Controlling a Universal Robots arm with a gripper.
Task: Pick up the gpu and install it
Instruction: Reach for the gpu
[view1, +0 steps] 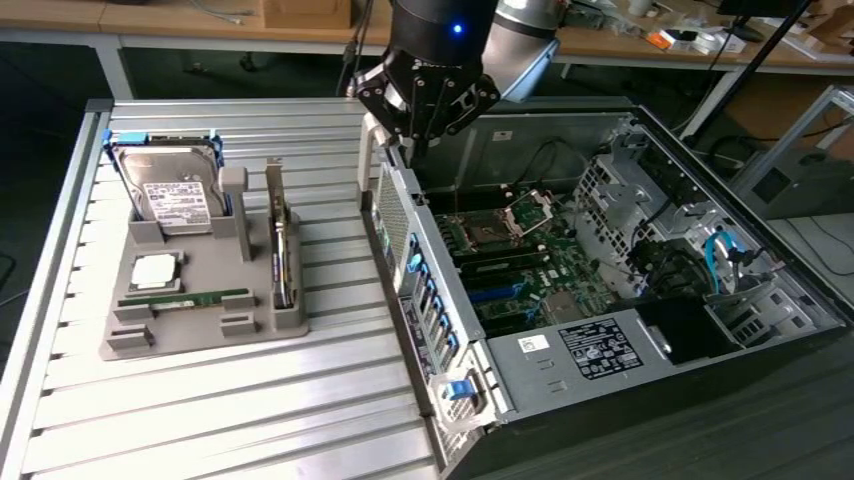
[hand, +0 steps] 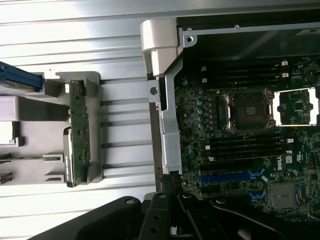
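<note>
The gpu (view1: 279, 243) stands on its long edge in a slot of the grey holder (view1: 200, 330) on the slatted table, at the exterior view's left. In the wrist view the gpu (hand: 79, 132) appears edge-on, a thin green-brown board with a long dark part on one side. My gripper (view1: 399, 150) hangs over the back corner of the open computer case (view1: 441, 300), to the right of the holder and well apart from the card. Its fingers (hand: 170, 181) are shut together with nothing between them, just above the case's metal rear wall.
A hard drive (view1: 171, 195) with a white label stands in the holder's back slot, a silver processor (view1: 154, 270) lies flat on it and a green memory stick (view1: 184, 297) stands on its edge in it. The motherboard (hand: 240, 150) with an open CPU socket lies inside the case. Cables and drive cages fill the case's right side.
</note>
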